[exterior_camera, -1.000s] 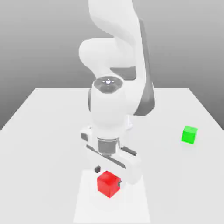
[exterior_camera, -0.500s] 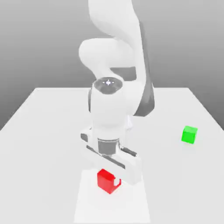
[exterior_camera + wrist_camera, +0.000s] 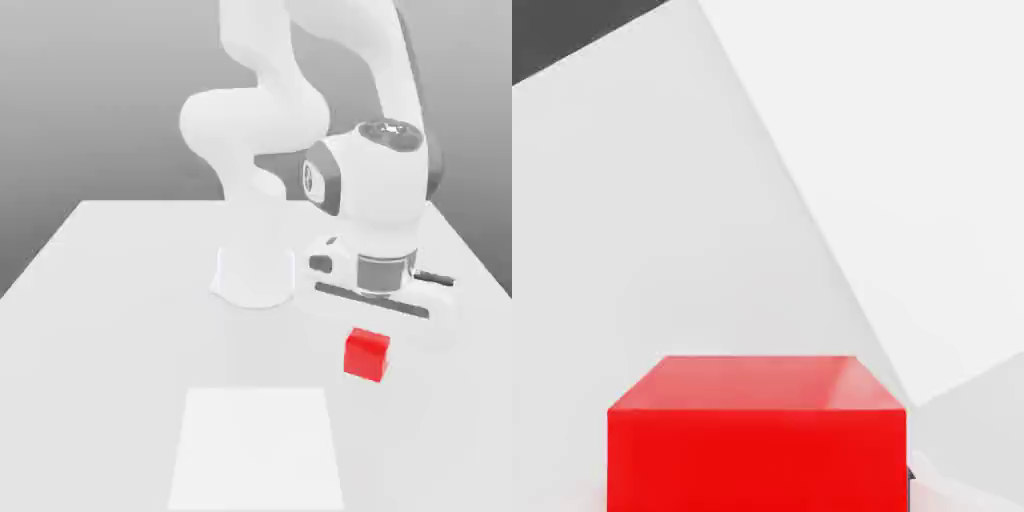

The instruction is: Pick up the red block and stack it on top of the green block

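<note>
So right now I've got the red block [image 3: 366, 354] hanging under my pincer [image 3: 372, 345], lifted clear of the worktop [image 3: 120, 290] and carried over toward the exterior view's right. From the hand view the red block [image 3: 757, 432] sits square and level right up close, and there's a sliver of a dark pad at its edge. So I read my pincer as clamped on the cube's sides, closed down to about the cube's width. The grip looks centred, no tilt that I can see.

The green block isn't something I can pick out at the moment. My guess is it's behind my own wrist and hand from the exterior camera, somewhere on that right side of the worktop, but that's a guess.

My thinking on doing the carry well:
- stay high enough that the red cube's bottom clears the green one's top before I slide over it
- line up the faces, not just the centres, so the cube lands flat and not on a corner
- come down slow and straight, let go only once it's resting, because a small cube dropped from above can bounce or skid off
- open gently and lift straight up so a pad doesn't drag it sideways
</note>
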You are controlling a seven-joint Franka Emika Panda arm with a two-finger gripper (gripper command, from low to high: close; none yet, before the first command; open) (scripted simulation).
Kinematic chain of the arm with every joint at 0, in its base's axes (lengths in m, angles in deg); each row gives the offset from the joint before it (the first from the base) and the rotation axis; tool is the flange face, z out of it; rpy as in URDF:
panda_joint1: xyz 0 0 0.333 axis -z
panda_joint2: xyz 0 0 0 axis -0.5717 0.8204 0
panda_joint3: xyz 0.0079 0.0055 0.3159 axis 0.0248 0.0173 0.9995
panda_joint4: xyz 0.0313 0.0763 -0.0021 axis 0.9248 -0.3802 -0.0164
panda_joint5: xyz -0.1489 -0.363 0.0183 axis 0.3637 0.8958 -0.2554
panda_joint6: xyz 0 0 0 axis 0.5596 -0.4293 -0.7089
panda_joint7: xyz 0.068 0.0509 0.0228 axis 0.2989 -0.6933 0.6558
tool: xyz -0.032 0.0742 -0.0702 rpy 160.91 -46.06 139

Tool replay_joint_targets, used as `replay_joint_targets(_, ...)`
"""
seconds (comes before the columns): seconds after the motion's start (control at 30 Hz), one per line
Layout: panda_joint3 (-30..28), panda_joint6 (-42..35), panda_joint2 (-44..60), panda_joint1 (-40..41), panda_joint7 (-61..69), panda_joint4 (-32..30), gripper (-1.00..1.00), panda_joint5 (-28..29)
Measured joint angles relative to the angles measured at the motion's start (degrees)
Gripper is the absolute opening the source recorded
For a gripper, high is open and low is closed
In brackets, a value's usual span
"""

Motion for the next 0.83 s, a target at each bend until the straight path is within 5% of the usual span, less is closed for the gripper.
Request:
replay_joint_targets(0.5,20.1,-3.4,-9.9,-24.5,-13.9,-4.5,-1.00,-12.0)
replay_joint_targets(0.63,22.6,3.7,-2.5,-22.2,-18.1,-4.6,-1.00,-6.9)
replay_joint_targets(0.7,22.4,7.9,2.1,-20.2,-23.2,-4.6,-1.00,0.5)
replay_joint_targets(0.73,17.4,9.9,4.4,-24.1,-26.7,-4.6,-1.00,5.5)
replay_joint_targets(0.77,16.3,11.2,6.0,-23.9,-29.5,-4.6,1.00,9.4)
replay_joint_targets(0.83,16.3,11.2,6.0,-23.2,-29.5,-4.6,1.00,9.4)
